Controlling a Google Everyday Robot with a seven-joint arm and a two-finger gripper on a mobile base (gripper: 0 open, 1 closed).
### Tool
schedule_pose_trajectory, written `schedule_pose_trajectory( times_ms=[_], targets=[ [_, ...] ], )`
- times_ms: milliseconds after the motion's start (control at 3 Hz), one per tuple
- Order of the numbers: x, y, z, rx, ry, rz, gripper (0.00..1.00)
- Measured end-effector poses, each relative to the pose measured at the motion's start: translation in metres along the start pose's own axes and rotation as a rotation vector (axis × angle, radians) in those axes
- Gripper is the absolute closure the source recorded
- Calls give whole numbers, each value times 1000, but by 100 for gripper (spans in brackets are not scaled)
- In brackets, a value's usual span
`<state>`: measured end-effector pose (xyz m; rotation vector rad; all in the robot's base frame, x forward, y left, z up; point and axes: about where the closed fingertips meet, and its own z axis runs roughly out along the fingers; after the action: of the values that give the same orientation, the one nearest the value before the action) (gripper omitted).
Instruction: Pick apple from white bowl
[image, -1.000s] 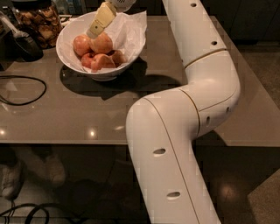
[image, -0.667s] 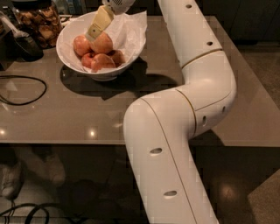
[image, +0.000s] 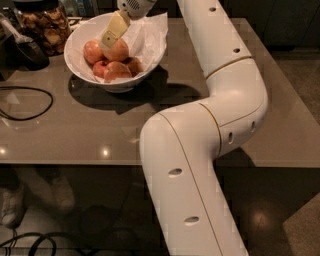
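Since the earlier frame the gripper (image: 111, 38) had dropped slightly deeper into the white bowl (image: 76, 60); the bowl and everything else kept their places. Worktop (image: 75, 135): glossy grey-brown, with small light glints near the front edge. Dark floor beyond it, and a pale shoe (image: 14, 207) and loose cables (image: 30, 244) below at lower left. A black cable loop (image: 29, 102) lay on the worktop left of the bowl. A glass jar of brown snacks (image: 46, 24) stood at far left, with a dark utensil (image: 27, 47) beside it. The white arm (image: 225, 100) rose from the bottom, bent at the elbow on the right and reached back left over the bowl. The gripper hung over the bowl's centre, its pale yellow tip against the top left of the apple (image: 122, 51). How far it was open could not be told, and nothing was lifted. The apple sat mid-bowl on top of the pile, round, pinkish-orange and paler on its lit side, touching the other apples (image: 116, 71) around it. Crumpled white paper (image: 150, 35) lined the bowl and stuck up at its right rim.
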<state>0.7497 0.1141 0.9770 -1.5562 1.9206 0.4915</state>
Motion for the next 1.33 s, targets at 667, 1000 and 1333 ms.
schedule_pose_trajectory(
  times_ms=[667,1000,1333],
  targets=[
    [15,-8,4,18,39,19,16],
    [21,-13,4,31,51,34,23],
    [23,-14,4,35,54,37,25]
  ],
)
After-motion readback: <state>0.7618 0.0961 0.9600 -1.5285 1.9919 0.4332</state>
